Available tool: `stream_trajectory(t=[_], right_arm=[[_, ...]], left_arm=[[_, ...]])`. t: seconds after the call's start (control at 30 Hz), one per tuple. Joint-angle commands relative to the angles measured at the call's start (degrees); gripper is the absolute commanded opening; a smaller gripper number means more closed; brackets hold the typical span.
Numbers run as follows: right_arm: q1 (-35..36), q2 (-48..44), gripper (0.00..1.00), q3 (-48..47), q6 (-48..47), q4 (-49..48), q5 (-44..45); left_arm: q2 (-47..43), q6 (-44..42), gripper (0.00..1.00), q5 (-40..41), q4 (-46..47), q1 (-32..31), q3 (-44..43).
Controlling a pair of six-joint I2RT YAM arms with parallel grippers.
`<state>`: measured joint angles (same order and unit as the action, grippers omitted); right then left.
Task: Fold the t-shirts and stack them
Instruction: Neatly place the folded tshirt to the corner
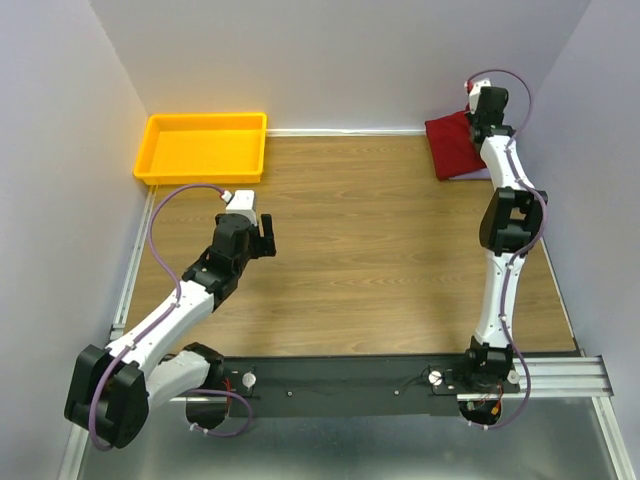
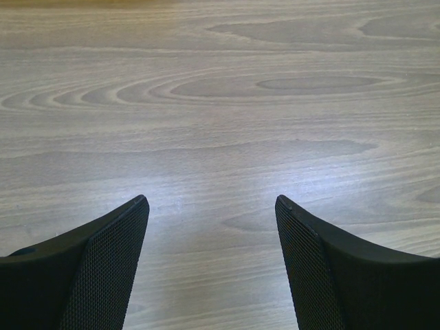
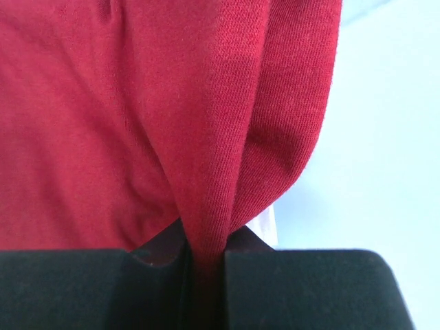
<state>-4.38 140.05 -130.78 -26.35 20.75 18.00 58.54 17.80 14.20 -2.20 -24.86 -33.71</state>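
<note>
I take the yellow-orange tray (image 1: 150, 165) as my marker. It sits at the far edge of the bench (image 1: 380, 260). The red t-shirt (image 1: 455, 148) lies well to the right of it along that same far edge, folded into a neat rectangle by the wall. My right claw (image 3: 205, 258) is narrowed onto a ridge of the red cloth. The wrist view shows the fabric drawn up into a pleat and pinched tight between the two pads.

My left claw (image 2: 212, 199) hangs just on the near side of the tray, toward its right end. Its pads are spread wide over bare wood and hold nothing.

I do not see the lavender shirt for certain. A pale sliver (image 3: 265, 223) peeks out under the red fold, and I cannot tell what it is.

I judge this to be a stacking step: the red shirt is already folded and is being set in place, perhaps on the lavender one. The next move calls for me to lay the folded red shirt on the stack in the far right corner and let go. The grip is a thin pinch, so I would go slowly. The left claw can stay where it is, as the shirt is already folded and needs no spreading.

I can read no brand, label or writing on the shirt, the tray or the arms.
</note>
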Motion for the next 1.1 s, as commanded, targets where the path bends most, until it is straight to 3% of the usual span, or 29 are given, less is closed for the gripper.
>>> stream_trajectory(t=[0.0, 0.47, 0.6, 0.67, 0.7, 0.73, 1.07], right_arm=[[-1.5, 1.63, 0.01, 0.7, 1.12, -5.8, 2.82], [-4.49, 7.34, 0.02, 3.16, 6.48, -16.53, 12.84], [-5.28, 7.87, 0.06, 3.08, 6.84, -19.42, 15.66], [-5.72, 8.13, 0.21, 2.9, 6.66, -20.22, 17.67], [-5.81, 8.14, 0.38, 2.9, 6.66, -20.4, 18.12], [-5.9, 8.14, 0.44, 2.81, 6.66, -22.05, 18.73], [-6.96, 4.19, 0.75, 3.59, 10.0, -23.65, 34.64]], left_arm=[[0.69, -0.84, 0.81, -1.1, 1.93, -0.01, 0.14], [-0.54, -1.02, 0.8, 0.3, 3.43, -3.52, 1.11], [-0.71, -1.1, 0.8, 0.31, 3.51, -3.96, 1.19], [-0.71, -1.1, 0.8, 0.39, 3.6, -4.05, 1.19], [-0.71, -1.1, 0.8, 0.39, 3.6, -4.14, 1.28], [-0.71, -1.1, 0.8, 0.48, 3.6, -4.23, 1.28], [-2.99, -1.37, 0.79, 2.41, 3.43, -5.19, 1.11]])
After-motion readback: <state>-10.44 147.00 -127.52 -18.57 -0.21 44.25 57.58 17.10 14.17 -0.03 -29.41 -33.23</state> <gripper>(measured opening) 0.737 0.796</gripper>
